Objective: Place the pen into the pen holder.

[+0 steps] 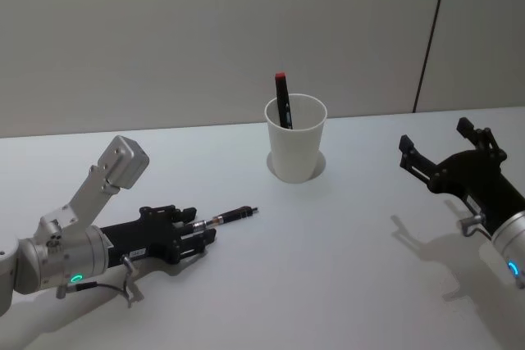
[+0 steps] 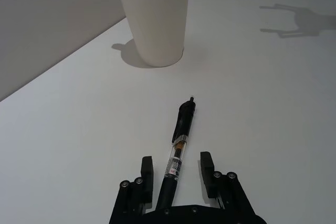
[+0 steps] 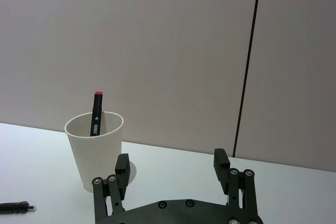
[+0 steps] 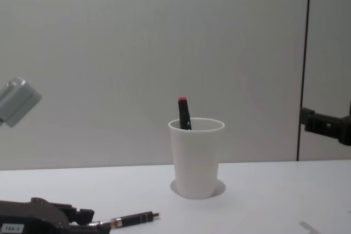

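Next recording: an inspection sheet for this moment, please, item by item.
Surface: white table, smooth.
Job's things: pen lies flat on the table, clicker end toward the cup; the cup stands upright with a red-capped marker inside.
Clutter: nothing seen.
Claws: left claw is low at the table, open, astride the pen's tip end with gaps on both sides; right claw is open, raised to the right of the cup.
Cables: short wire at the left wrist.
Surroundings: plain wall with a dark vertical seam.
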You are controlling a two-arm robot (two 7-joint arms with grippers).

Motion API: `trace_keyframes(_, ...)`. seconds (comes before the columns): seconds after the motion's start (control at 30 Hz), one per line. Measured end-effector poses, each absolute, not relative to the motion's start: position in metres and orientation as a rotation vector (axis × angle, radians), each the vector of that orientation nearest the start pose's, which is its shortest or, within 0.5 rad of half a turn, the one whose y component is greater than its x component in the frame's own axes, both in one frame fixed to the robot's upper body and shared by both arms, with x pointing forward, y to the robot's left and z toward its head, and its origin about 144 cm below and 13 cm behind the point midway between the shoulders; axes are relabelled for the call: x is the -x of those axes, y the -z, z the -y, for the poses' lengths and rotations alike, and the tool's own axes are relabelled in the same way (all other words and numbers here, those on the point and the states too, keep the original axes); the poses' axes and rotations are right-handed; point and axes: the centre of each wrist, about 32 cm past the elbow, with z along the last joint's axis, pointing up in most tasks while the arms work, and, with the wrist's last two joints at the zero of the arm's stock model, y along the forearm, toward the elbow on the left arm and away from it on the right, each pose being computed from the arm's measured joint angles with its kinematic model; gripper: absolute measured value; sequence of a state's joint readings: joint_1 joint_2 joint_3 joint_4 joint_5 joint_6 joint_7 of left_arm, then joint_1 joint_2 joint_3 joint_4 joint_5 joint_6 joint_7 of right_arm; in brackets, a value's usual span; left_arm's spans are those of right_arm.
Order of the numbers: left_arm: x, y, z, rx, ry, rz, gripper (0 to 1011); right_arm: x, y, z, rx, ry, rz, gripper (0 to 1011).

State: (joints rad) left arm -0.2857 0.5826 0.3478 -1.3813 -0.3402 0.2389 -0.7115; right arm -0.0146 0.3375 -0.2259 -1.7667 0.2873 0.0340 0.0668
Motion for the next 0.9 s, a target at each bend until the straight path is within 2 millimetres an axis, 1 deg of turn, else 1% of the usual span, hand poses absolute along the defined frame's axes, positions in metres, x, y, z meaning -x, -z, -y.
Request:
trace_keyframes(0.03,-0.5217,-1.1788,-0.3344,-0.416,-0.697,-0.12,538,-0.4433,-1.1887,0.2371,-0.026,1.229,0.075,1002)
trace_keyframes(0.1,-0.5217,-1.1788,-0.3345,-0.416,-0.697,-0.121,489,-0.4433,-1.1887,0.2371,-0.026,1.229,0.075,1002)
trace_keyframes(0.17,-0.5217,-1.1787,-0.3346,-0.417,-0.698,-0.121,408,-0.4433,-1.1887,0.2371,-0.026,1.229,0.075,1002)
trace_keyframes(0.23,-0.5217,-1.1787,-0.3346,-0.417,-0.698,-0.121,367,-0.4433,-1.1887,0.2371,-0.026,1.229,0.075,1002)
trace_keyframes(0.3,-0.5217,-1.1787,-0.3346,-0.418,-0.698,-0.121,286,-0.4433,-1.1887,0.2371,-0.026,1.229,0.075,1002)
trace_keyframes(0.33,-0.5217,-1.1787,-0.3346,-0.418,-0.698,-0.121,266,-0.4433,-1.1887,0.2371,-0.026,1.23,0.075,1002)
trace_keyframes(0.43,-0.5217,-1.1786,-0.3346,-0.418,-0.698,-0.122,155,-0.4433,-1.1887,0.2371,-0.026,1.229,0.075,1002)
trace_keyframes(0.57,-0.5217,-1.1786,-0.3346,-0.418,-0.698,-0.122,127,-0.4433,-1.1887,0.2371,-0.026,1.23,0.075,1002)
trace_keyframes(0.9,-0.5216,-1.1786,-0.3345,-0.417,-0.697,-0.122,127,-0.4433,-1.1887,0.2371,-0.026,1.229,0.075,1002)
